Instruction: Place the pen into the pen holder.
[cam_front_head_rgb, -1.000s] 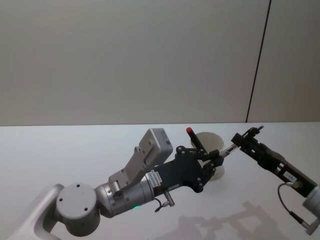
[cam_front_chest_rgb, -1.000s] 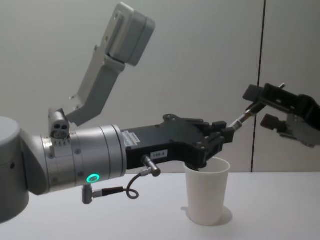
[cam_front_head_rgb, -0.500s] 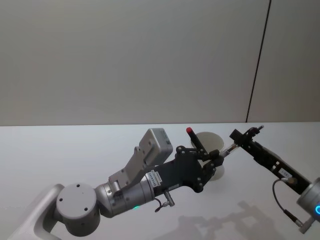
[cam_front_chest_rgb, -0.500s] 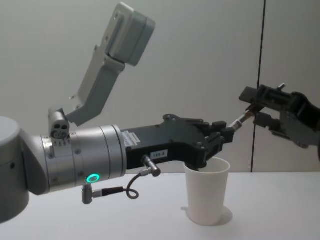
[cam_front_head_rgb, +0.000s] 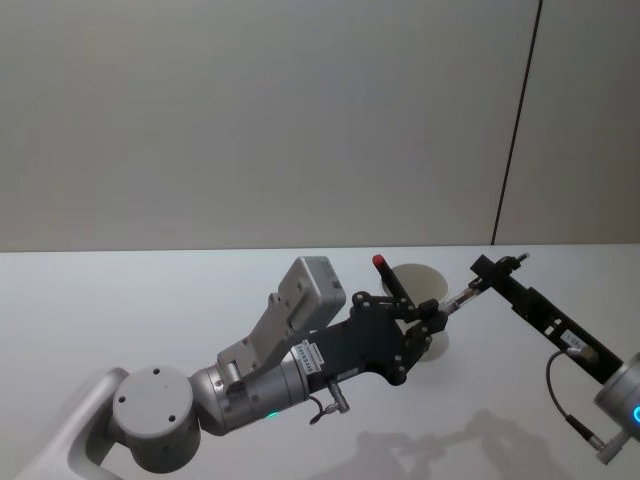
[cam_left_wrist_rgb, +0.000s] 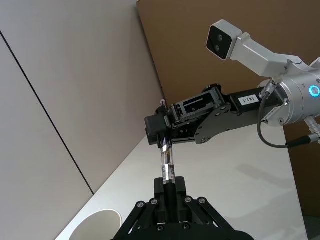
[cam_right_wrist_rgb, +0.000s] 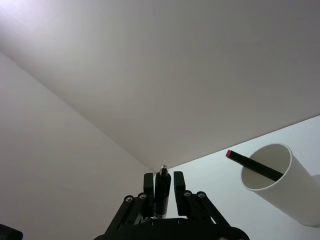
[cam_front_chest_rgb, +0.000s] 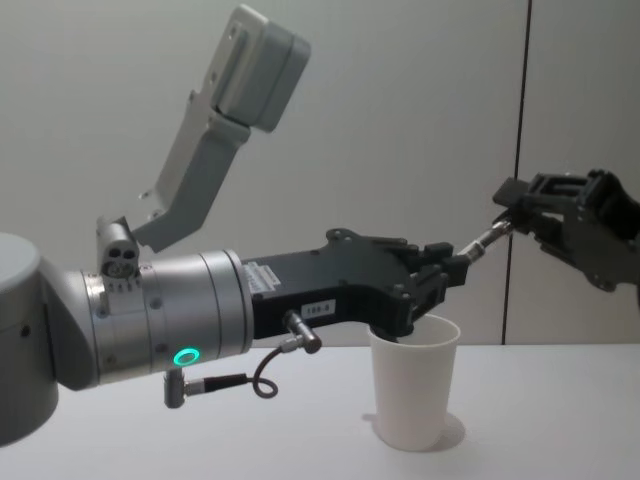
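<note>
You have the left gripper (cam_front_chest_rgb: 455, 268) stretched out nearly level above the pen holder (cam_front_chest_rgb: 414, 385), the white paper cup standing upright on the table (cam_front_chest_rgb: 540, 420), its forearm running in from the lower left of the chest view. Its fingers (cam_left_wrist_rgb: 170, 197) pinch one end of the pen (cam_left_wrist_rgb: 166, 159), and the pen slants up and away from the cup's rim toward the right gripper (cam_front_chest_rgb: 512, 215). That right arm comes in from the right edge, angled down toward the middle, and its fingers (cam_right_wrist_rgb: 149, 187) are closed around the pen's far end, so both grippers hold the same pen at once, suspended in the air over and just to the right of the cup. In the left wrist view you see the pen's clear barrel bridging the two grippers. A second, dark pen with a red cap (cam_right_wrist_rgb: 250, 164) already leans inside the cup, its cap poking above the rim
</note>
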